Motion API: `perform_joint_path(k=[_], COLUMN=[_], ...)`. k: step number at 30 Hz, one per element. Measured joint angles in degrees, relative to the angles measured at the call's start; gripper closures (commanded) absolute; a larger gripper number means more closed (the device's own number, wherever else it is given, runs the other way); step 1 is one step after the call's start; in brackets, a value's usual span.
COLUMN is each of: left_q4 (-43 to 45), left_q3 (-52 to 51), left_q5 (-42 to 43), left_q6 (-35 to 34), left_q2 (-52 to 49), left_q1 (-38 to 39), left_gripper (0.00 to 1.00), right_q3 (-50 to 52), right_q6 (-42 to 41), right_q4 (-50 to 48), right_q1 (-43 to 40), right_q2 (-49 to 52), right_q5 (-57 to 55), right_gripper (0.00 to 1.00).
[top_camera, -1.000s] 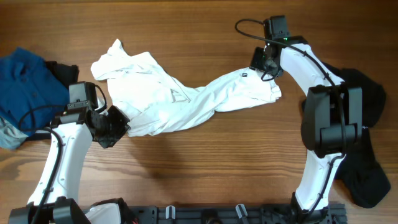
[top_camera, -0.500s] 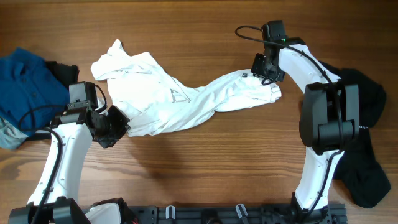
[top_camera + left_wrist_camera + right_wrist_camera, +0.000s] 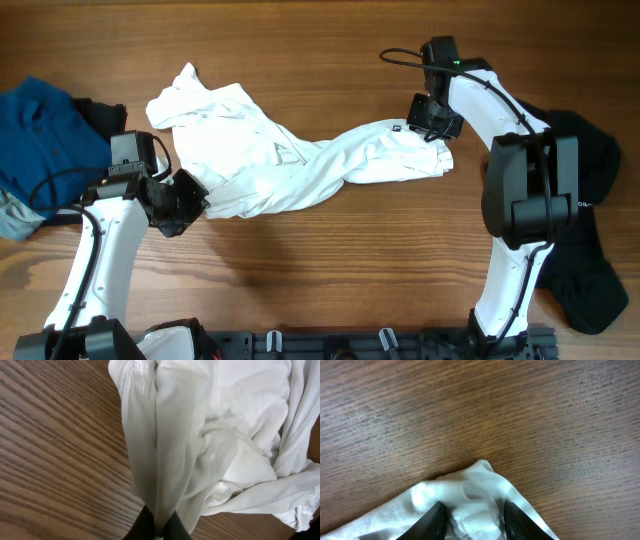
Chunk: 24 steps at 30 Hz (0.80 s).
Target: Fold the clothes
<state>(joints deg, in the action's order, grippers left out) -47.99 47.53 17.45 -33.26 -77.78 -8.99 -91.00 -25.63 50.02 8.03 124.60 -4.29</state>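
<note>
The white T-shirt (image 3: 270, 160) lies twisted across the middle of the wooden table, with a small dark neck tag (image 3: 397, 127) near its right end. My left gripper (image 3: 195, 200) is shut on the shirt's lower left edge; the left wrist view shows the fabric (image 3: 220, 420) pinched between the fingertips (image 3: 161, 527). My right gripper (image 3: 432, 125) is at the shirt's right end. In the right wrist view its fingers (image 3: 472, 515) are apart and straddle a bunched corner of the fabric (image 3: 475, 485), pressing down on it.
A blue garment (image 3: 40, 130) and a dark one (image 3: 95, 110) lie at the left edge. A black garment (image 3: 590, 250) lies at the right, beside the right arm. A white part of the left arm shows at the bottom edge.
My right gripper has moved down and a little right onto the shirt's right end, and that end has shifted slightly with it. The left arm has not moved.
</note>
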Motion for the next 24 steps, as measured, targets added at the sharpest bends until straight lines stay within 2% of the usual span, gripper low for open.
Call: perform_joint_path(k=[4, 9, 18, 24], left_q4=[0.0, 0.2, 0.5, 0.4], left_q3=[0.0, 0.0, 0.0, 0.0], left_q5=[0.0, 0.0, 0.0, 0.0], left_q6=[0.0, 0.0, 0.0, 0.0], left_q2=[0.0, 0.0, 0.0, 0.0], left_q1=[0.0, 0.0, 0.0, 0.0], left_gripper=[0.96, 0.96, 0.96, 0.96], right_q3=[0.0, 0.0, 0.0, 0.8], right_q6=[0.0, 0.2, 0.1, 0.1], right_q4=[0.9, 3.0, 5.9, 3.4], right_q1=[0.0, 0.0, 0.0, 0.0], right_q2=[-0.1, -0.4, -2.5, -2.5], right_q5=[0.4, 0.4, 1.7, 1.9], right_gripper=[0.65, 0.54, 0.56, 0.56])
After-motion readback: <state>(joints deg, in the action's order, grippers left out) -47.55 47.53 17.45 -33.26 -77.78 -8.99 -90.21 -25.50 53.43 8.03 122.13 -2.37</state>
